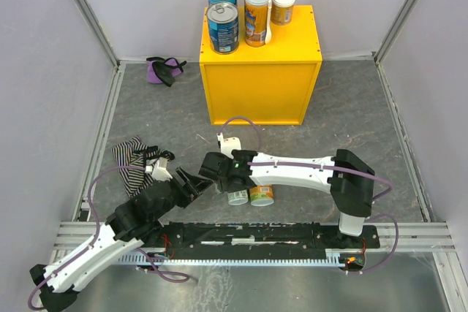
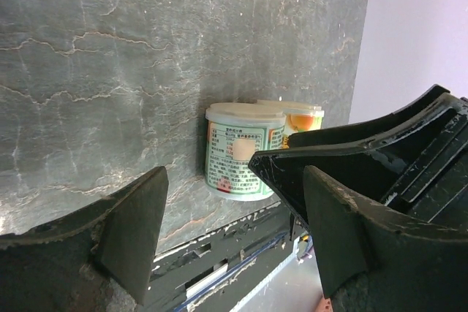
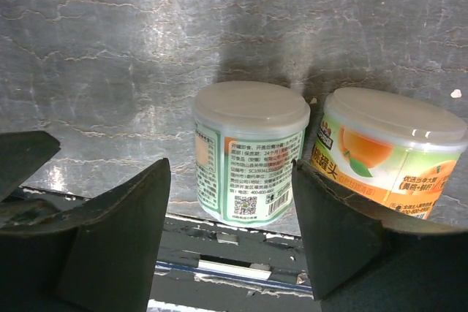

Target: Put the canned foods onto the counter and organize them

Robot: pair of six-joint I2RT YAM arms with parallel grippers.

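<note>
- Right gripper (image 3: 230, 202), well in front of the big yellow cube-shaped box (image 1: 259, 89), has its jaws spread and holds nothing.
- Left gripper (image 2: 235, 210), also in front of the box, is parted and empty.
- Short pale-green lidded can (image 3: 248, 151) and short orange-labelled can (image 3: 391, 155) lie side by side, well in front of the box.
- Two blue-labelled tins (image 1: 223, 27), two tall orange cans (image 1: 257, 16) and one small orange can (image 1: 282, 6) stand on the box's top.
</note>
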